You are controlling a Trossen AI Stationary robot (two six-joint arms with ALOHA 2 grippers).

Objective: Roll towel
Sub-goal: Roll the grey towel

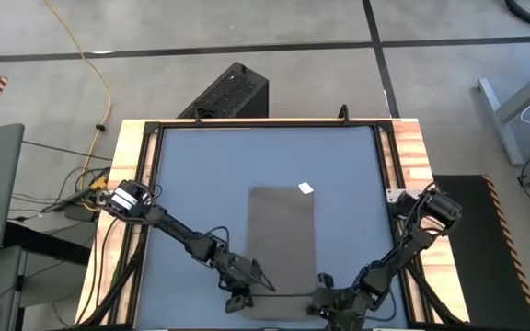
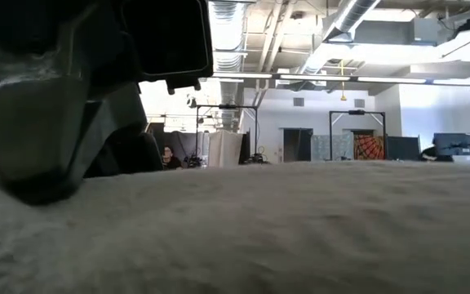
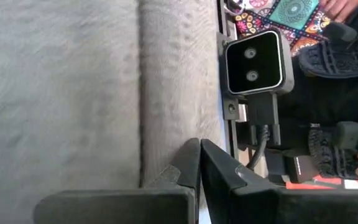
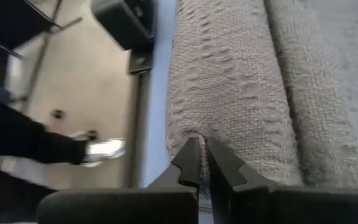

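Two closed pincers, left [image 3: 199,163] and right [image 4: 202,160], only the right pinching nubbly taupe towel's [image 1: 282,239] rolled edge.

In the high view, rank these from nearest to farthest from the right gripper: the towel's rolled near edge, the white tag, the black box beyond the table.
From the right gripper, shut on the towel:
1. Rolled near edge, right at the gripper, table's near side.
2. White tag, at the towel's far right corner.
3. Black box, on the floor past the table's far edge.
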